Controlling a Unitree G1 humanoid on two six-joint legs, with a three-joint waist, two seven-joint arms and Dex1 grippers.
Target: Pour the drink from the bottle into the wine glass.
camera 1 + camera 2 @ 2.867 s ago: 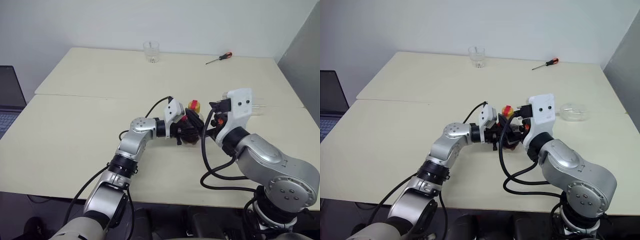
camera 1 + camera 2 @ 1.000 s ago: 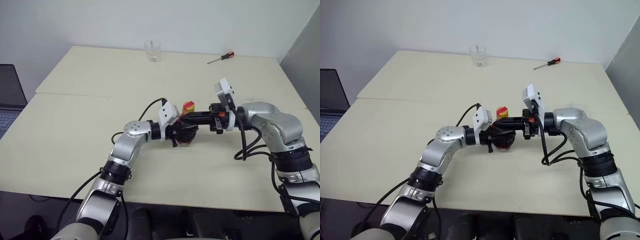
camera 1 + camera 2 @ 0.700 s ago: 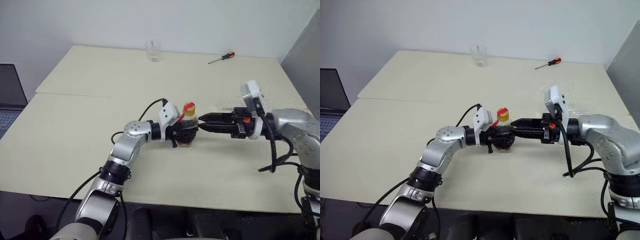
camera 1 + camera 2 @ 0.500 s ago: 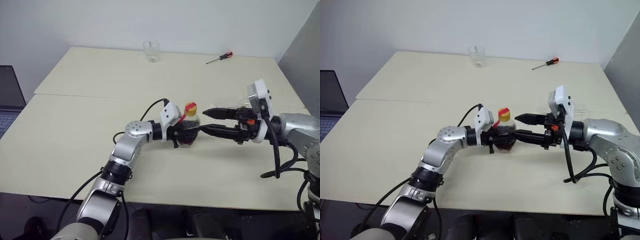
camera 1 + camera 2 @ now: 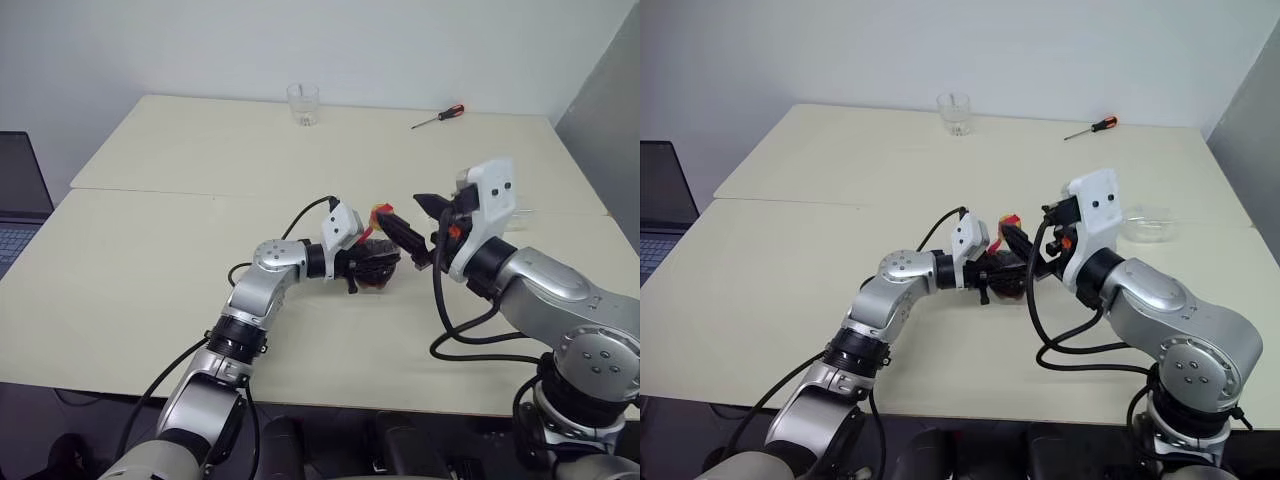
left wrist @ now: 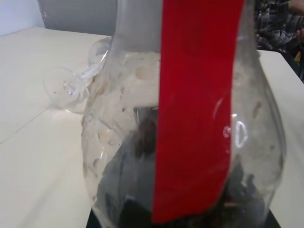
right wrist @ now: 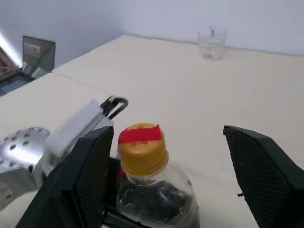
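Left gripper was seen clamped on the round body of the bottle, which was held upright near the table's centre. Right gripper was held just above it with fingers spread wide on either side of the yellow cap, touching nothing. The cap was on the neck, and the drink was seen low in the bottle's belly. Wine glass was seen lying on its side at about three o'clock of the bottle, well apart from it. A short tumbler at eleven o'clock and a screwdriver at one o'clock lay along the far edge. The task was judged to be early: uncapping, righting the glass and pouring were left.
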